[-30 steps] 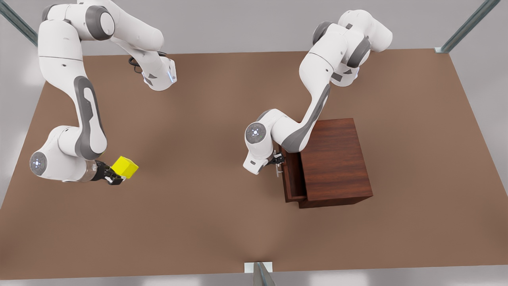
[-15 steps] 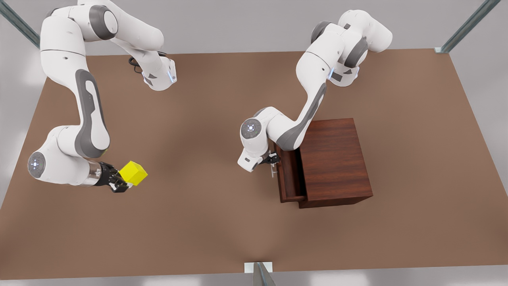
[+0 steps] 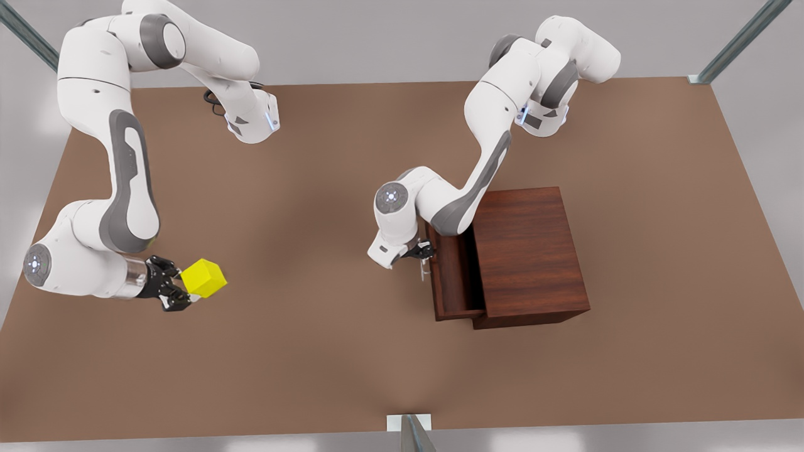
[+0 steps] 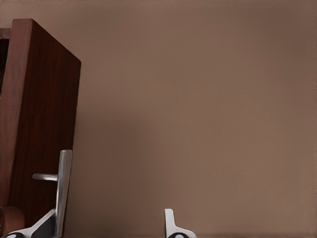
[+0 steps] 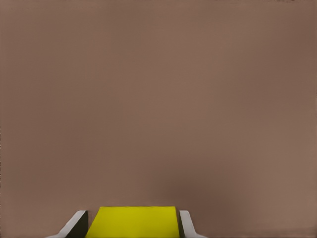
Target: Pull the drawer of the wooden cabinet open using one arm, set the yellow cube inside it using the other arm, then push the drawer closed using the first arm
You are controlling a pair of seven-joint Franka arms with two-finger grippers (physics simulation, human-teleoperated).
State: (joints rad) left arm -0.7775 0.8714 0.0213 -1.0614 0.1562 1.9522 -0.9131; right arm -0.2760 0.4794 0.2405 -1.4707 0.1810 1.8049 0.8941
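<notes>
Front view: the left gripper (image 3: pixel 422 253) sits at the handle (image 3: pixel 425 269) of the drawer (image 3: pixel 453 276), which stands partly out of the wooden cabinet (image 3: pixel 531 251), while the right gripper (image 3: pixel 182 290) holds the yellow cube (image 3: pixel 203 277) off toward the front view's left, well apart across the tabletop (image 3: pixel 326 351). Left wrist view: the jaws are spread, 1 fingertip (image 4: pixel 49 222) by the handle bar, which runs across the pull; whether it hooks the bar I cannot tell. Right wrist view: the jaws are closed on the cube's 2 sides, so the carry runs toward the drawer.

drawer (image 3: pixel 451 276) ajar; yellow cube (image 3: pixel 204 278) aloft

White arms, grey joints, black pincers.
</notes>
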